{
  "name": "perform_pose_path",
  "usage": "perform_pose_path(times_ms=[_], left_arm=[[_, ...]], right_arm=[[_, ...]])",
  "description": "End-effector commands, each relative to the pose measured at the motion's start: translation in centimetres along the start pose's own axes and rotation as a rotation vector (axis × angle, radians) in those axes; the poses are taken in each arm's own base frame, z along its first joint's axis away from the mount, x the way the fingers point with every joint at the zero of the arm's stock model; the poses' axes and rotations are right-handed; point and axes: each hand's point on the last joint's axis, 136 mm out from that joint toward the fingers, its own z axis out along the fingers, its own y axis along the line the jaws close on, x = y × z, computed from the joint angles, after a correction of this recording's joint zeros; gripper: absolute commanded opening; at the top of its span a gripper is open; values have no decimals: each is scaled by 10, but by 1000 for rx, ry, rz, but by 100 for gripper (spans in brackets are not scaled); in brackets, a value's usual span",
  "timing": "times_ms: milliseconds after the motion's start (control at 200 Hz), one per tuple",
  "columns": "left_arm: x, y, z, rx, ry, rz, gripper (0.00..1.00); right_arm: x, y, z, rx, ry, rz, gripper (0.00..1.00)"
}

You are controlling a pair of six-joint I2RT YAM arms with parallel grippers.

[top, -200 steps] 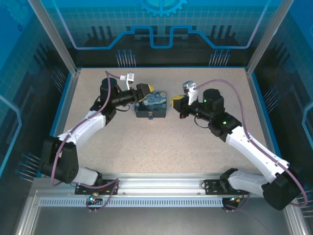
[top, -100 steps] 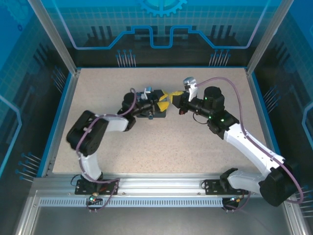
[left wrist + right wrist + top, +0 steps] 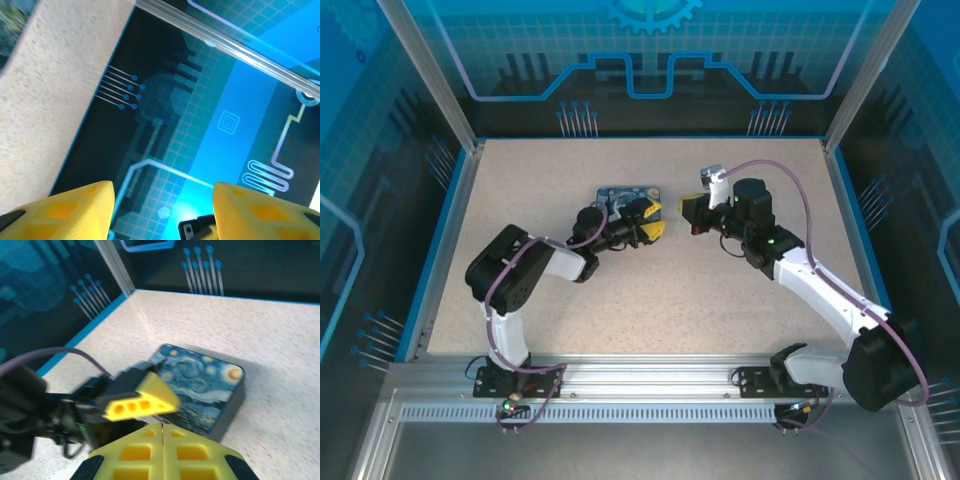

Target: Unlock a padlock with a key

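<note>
My left gripper is raised above the front right part of the starry-night tin, pointing right. In the left wrist view its yellow fingers stand apart with nothing between them, so the left gripper is open. My right gripper faces it from the right, a short gap away. The right gripper has its yellow pads pressed flat together, shut. Just ahead of it is one left finger, with the tin behind. The padlock and the key are hidden from me.
The speckled table is walled by blue panels at the back and on both sides. An aluminium rail runs along the near edge by the arm bases. The right arm's purple cable loops above its wrist.
The left arm has folded in and swung its gripper from the tin's left side to its front right, jaws narrower. The tin has not moved. The right gripper has shifted slightly.
</note>
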Motion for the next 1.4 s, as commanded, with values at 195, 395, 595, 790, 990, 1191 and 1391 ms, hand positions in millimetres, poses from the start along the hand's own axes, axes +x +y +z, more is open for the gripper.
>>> perform_pose_path(times_ms=[195, 395, 595, 790, 990, 1191, 1391], left_arm=[[-10, -45, -45, -105, -140, 279, 60], [-7, -62, -66, -259, -224, 503, 64], [-7, -69, -77, -310, -258, 577, 66], [-8, -69, -79, -321, -268, 593, 66], [-8, -71, -78, -321, -261, 604, 67], [-7, -77, -86, -334, -287, 645, 69], [-10, -84, -95, -335, -309, 662, 70]], right_arm=[[98, -64, 22, 204, 351, 114, 0], [142, -64, 47, 225, 518, 110, 0], [179, -74, 52, 276, 689, 119, 0], [193, -80, 32, 339, 754, 99, 1], [206, -86, 18, 387, 842, 95, 9], [193, -82, 1, 408, 886, 63, 25], [185, -86, 4, 375, 898, -20, 40]])
